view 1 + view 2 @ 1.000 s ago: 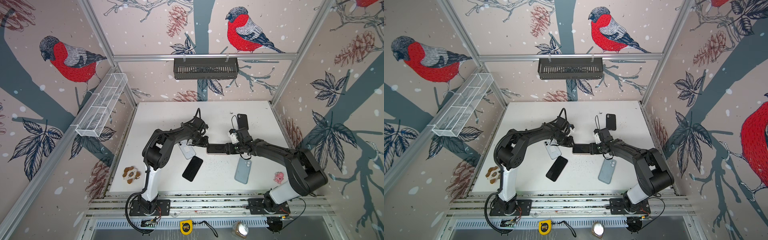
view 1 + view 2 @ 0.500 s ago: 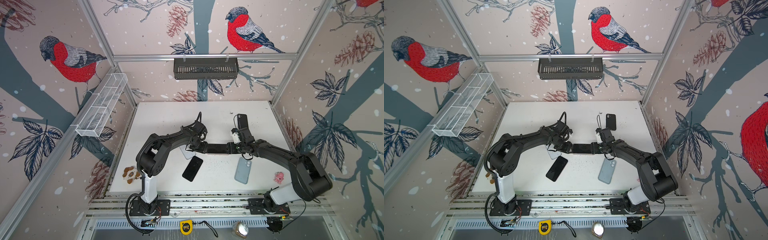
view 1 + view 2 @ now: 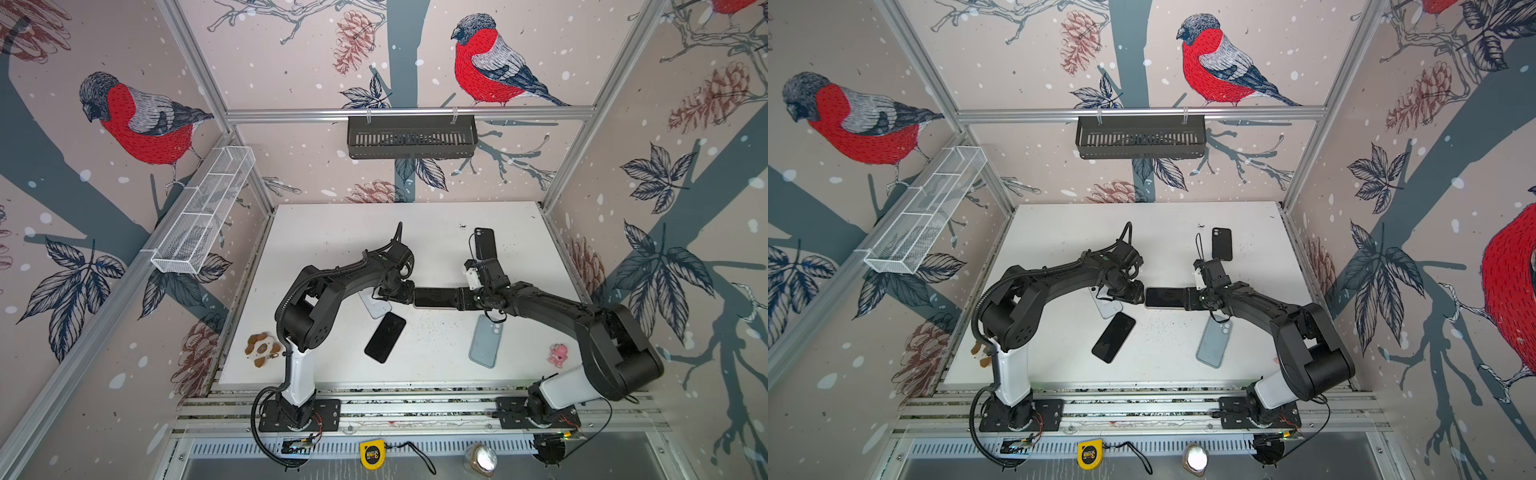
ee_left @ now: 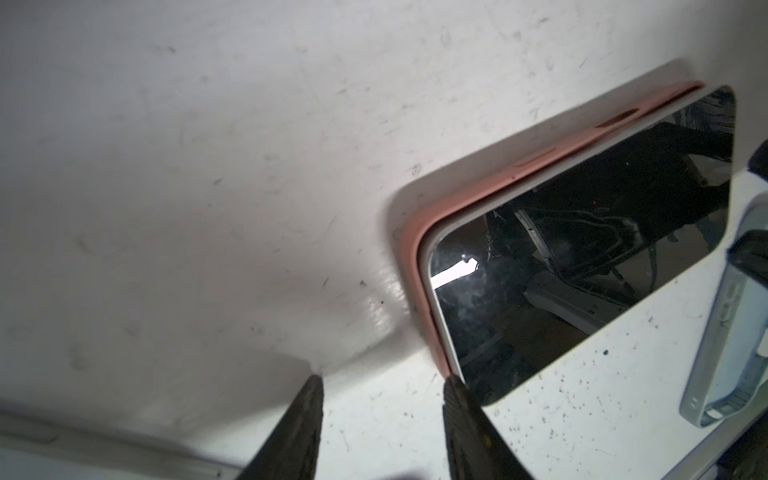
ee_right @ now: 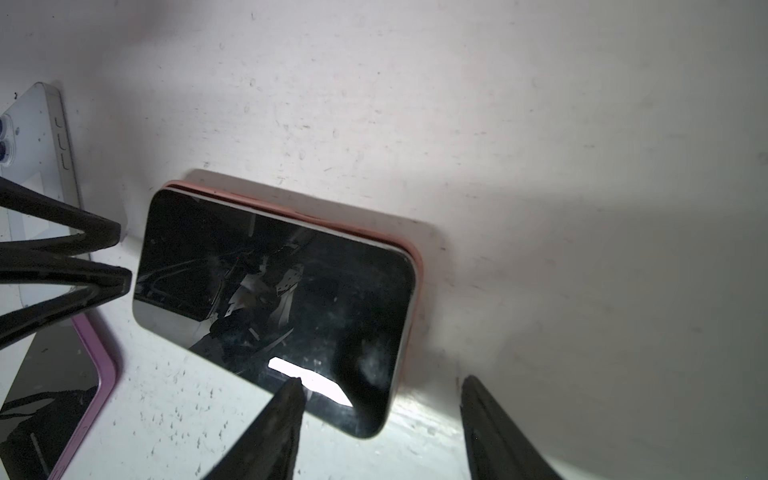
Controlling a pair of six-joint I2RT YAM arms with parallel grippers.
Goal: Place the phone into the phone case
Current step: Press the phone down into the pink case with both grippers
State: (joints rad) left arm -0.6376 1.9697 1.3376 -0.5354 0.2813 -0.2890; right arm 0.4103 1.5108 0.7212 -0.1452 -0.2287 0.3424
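Where the phone [image 3: 434, 298] lies flat at the middle of the table [image 3: 332, 232], both top views show only its dark screen; the wrist views also show a pink case [image 4: 415, 232] under it. The left gripper [image 3: 406, 293] at its 9 o'clock end and the right gripper [image 3: 462, 299] at 3 o'clock have their jaws apart and grip nothing.

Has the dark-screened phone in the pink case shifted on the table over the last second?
No. The dark-screened phone in the pink case lies at the same spot and angle as before, equally far from the light blue phone case in both top views.
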